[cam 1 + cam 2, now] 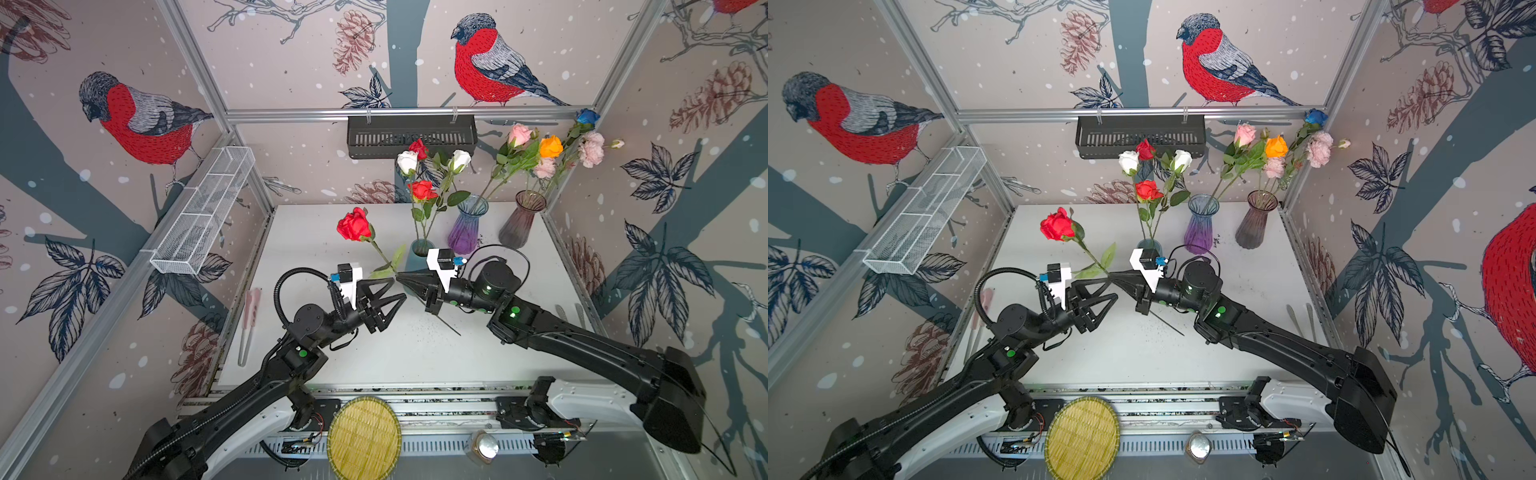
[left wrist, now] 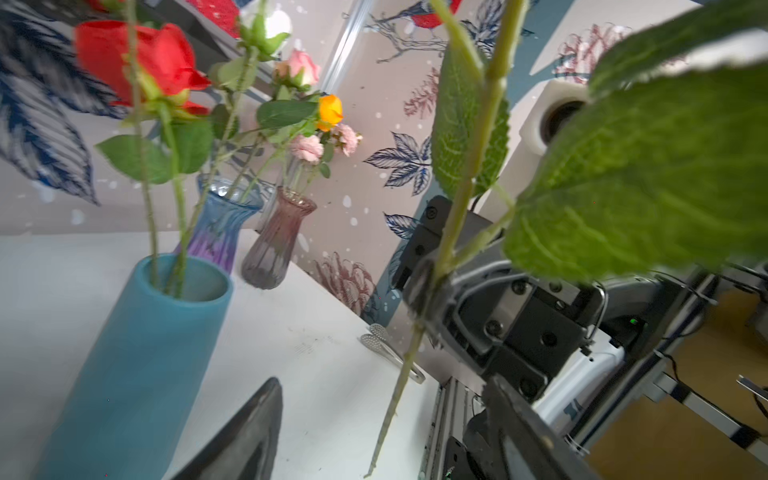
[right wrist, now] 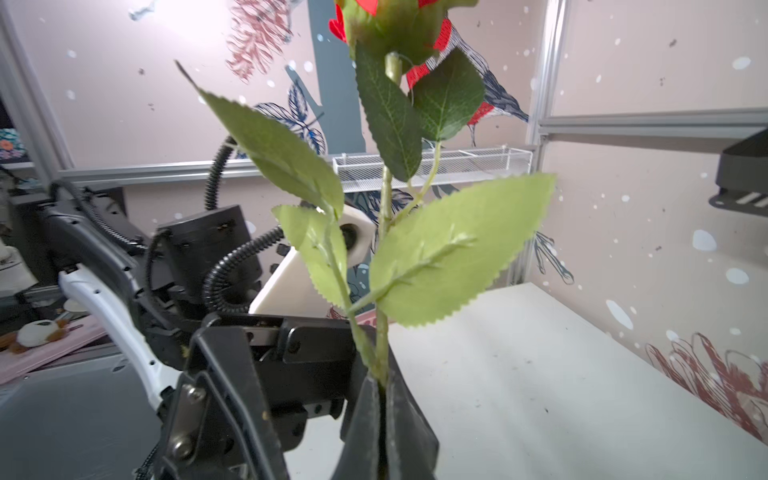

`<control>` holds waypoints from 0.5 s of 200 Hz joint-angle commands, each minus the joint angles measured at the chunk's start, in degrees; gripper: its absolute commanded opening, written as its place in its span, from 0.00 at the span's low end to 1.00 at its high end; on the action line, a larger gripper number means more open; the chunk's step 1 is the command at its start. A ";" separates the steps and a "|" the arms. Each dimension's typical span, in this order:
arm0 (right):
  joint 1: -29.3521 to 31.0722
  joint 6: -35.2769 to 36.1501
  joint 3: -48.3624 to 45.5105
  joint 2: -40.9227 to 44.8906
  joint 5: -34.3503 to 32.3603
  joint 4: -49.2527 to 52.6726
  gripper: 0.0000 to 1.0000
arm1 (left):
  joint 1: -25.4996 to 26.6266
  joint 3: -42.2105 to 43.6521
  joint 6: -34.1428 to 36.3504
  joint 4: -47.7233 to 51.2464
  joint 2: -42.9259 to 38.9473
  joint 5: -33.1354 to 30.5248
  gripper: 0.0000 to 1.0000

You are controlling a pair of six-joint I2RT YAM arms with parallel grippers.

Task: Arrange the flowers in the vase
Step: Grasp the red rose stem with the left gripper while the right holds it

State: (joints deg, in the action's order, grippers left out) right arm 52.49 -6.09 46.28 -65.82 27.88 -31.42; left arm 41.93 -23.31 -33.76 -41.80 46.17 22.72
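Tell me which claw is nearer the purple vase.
Right. The right claw, shut on the red rose, sits to the front left of the purple vase; the left claw is beside it, slightly farther away.

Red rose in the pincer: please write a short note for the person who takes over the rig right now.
Right pincer: shut on the stem of a red rose, held in the air; the stem's end pokes out below the pincer.
Left pincer: jaws apart beside the stem, gripping nothing.
Teal vase: red and white roses in it. Purple vase and brown vase: pink, orange and blue roses and carnations in them.
Done: all flowers in vases except this rose; no others lie on the table.
Left: likely set the rose into a vase, perhaps the teal one, and let go.
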 commanded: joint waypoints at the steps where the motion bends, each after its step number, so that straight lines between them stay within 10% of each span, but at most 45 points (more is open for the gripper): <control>1: 0.02 -1.76 -1.48 1.54 3.40 -4.27 0.02 | 1.17 -1.68 1.70 -7.61 3.41 3.85 0.67; 55: -0.06 -3.13 -4.17 4.70 5.01 -5.65 0.01 | 2.35 -3.89 1.36 -8.88 8.38 3.45 0.49; 100: -0.48 -3.74 -6.25 7.74 3.61 -6.67 0.01 | 3.72 -6.15 2.45 -7.68 10.89 5.03 0.10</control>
State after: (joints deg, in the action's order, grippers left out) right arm 51.88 -8.29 40.93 -59.68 27.51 -34.70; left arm 45.25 -28.14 -32.58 -49.36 55.72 31.33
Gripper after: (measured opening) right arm 0.058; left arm 0.174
